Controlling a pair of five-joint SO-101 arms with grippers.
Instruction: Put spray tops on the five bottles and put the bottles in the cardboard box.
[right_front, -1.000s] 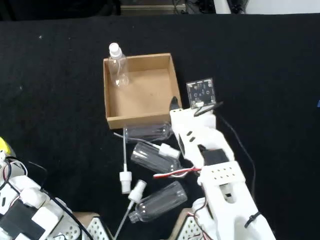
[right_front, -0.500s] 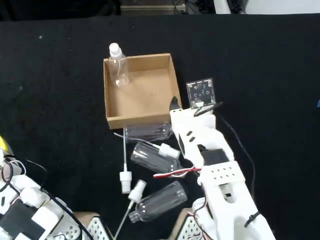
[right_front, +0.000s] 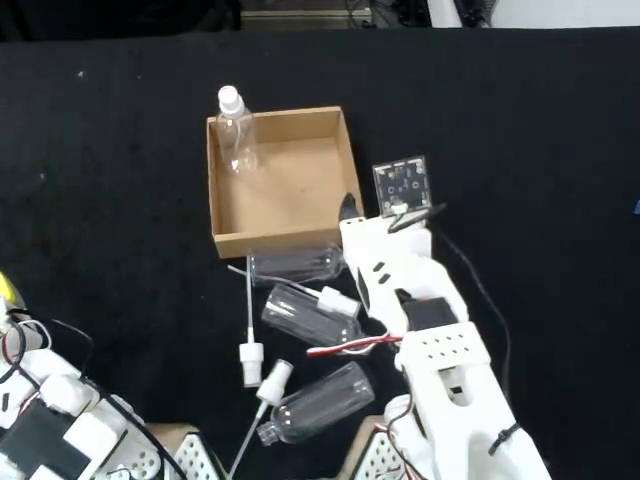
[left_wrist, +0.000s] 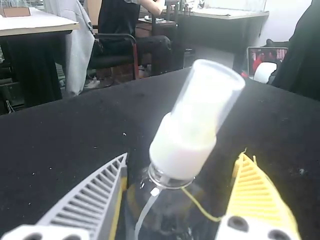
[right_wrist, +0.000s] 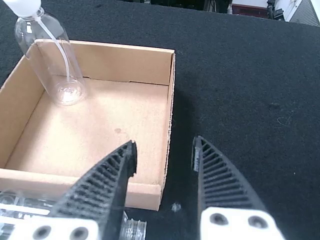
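Left wrist view: the left arm's fingers (left_wrist: 90, 200), one grey and one yellow, are clamped on a clear held bottle (left_wrist: 165, 210), which is fitted with a white spray top (left_wrist: 192, 125) under a clear cap.

High view: on the black desk (right_front: 120, 200), nearest the arms at 6 o'clock, a topless bottle (right_front: 318, 402) is seen lying on its side. Two loose spray tops (right_front: 250, 352) with thin tubes lie just beside it, at its 10 o'clock. Two more lying bottles (right_front: 310, 313) are set farther on, and the farther one rests against the front wall of the cardboard box (right_front: 280, 241). The right arm's fingers (right_front: 348, 208) are held apart over the box's 3 o'clock rim. An upright bottle (right_front: 236, 140) with a white top is stood in the box's 11 o'clock corner.
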